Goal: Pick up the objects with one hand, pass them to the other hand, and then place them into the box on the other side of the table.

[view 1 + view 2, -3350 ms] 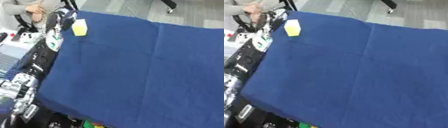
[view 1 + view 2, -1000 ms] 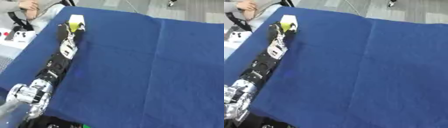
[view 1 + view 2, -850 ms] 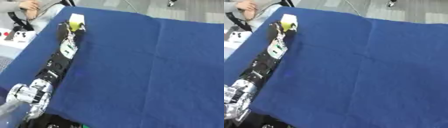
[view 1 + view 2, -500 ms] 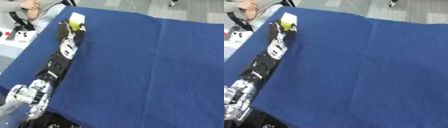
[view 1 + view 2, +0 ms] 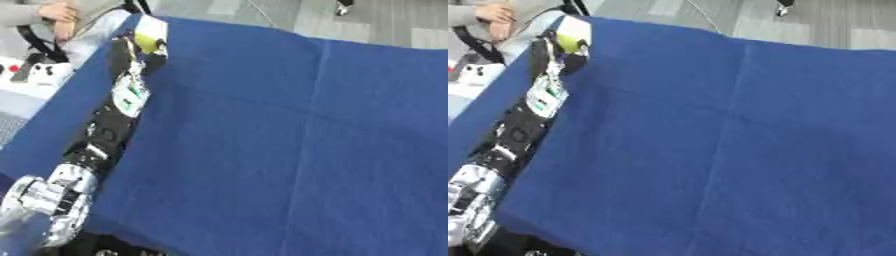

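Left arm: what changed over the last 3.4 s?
The left arm swung in from beside the table and stretched across the blue cloth; the left hand reached the yellow object at the far left corner. Its fingers are closing on it. The object moved a little toward the table's far edge; the right hand never shows.

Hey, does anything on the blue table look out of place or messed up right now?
Nothing looks spilled or damaged. The left hand is at the yellow object near the far left corner of the blue cloth, which has only fold creases. No box shows.
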Robot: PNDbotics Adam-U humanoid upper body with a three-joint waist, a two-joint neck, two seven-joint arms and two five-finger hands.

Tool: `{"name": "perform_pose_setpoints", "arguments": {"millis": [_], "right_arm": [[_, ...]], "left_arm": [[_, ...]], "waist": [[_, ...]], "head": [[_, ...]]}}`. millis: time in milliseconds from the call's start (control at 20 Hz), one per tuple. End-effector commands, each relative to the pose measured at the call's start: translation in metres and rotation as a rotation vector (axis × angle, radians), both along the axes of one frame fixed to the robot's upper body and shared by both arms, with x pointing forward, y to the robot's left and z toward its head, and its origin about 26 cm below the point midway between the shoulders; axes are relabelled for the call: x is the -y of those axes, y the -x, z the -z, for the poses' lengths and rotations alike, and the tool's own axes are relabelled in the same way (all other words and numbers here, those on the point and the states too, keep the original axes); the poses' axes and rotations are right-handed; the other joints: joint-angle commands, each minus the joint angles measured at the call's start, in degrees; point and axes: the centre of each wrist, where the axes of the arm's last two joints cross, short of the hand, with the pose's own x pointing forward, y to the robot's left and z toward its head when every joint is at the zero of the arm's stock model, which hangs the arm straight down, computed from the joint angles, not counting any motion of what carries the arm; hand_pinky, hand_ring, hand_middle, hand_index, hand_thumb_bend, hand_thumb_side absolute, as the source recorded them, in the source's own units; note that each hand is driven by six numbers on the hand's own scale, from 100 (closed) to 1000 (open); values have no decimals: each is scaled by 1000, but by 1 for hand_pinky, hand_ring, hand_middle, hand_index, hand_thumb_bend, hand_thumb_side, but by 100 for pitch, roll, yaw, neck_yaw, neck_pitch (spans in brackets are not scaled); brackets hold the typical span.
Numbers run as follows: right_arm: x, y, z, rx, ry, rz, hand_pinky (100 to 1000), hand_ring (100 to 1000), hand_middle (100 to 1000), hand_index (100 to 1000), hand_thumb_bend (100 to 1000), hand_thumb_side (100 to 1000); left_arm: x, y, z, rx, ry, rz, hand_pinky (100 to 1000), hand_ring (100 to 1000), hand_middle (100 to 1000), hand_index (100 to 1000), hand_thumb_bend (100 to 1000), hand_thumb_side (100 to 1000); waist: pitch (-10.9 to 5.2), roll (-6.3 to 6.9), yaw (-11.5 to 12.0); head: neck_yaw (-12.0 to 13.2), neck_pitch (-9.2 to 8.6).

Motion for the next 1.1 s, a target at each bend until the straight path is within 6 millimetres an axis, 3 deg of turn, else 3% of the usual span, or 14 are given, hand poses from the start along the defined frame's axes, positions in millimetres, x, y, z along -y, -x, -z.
{"name": "perform_pose_setpoints", "arguments": {"millis": [50, 350, 600, 650, 700, 1100], "right_arm": [[1, 3, -9, 25, 17, -7, 879, 851, 882, 1000, 100, 164], [1, 4, -7, 17, 21, -8, 878, 850, 882, 1000, 100, 162], [-6, 3, -10, 20, 43, -45, 875, 848, 882, 999, 100, 143], [-9, 4, -11, 23, 52, -58, 874, 847, 881, 995, 100, 170], [-12, 4, -12, 27, 64, -74, 872, 846, 882, 991, 100, 113], [-44, 13, -29, 96, 185, -237, 856, 835, 881, 957, 100, 100]], "left_arm": [[-13, 9, -29, 59, -54, 5, 683, 540, 464, 661, 165, 364], [-8, 23, -47, 132, -81, 127, 681, 535, 461, 656, 154, 368], [13, 42, -67, 191, -128, 347, 685, 529, 456, 651, 150, 383], [20, 47, -70, 196, -140, 407, 687, 529, 454, 652, 260, 464], [27, 52, -74, 199, -150, 469, 688, 530, 456, 653, 146, 388], [87, 88, -91, 89, -161, 960, 695, 528, 453, 653, 105, 469]], "waist": [[-192, 14, 17], [-242, 33, 80], [-309, 52, 135], [-325, 56, 148], [-347, 61, 161], [-544, 114, 251]], "head": [[-69, -78], [-166, -72], [-298, -68], [-332, -69], [-368, -65], [-898, 1]]}}
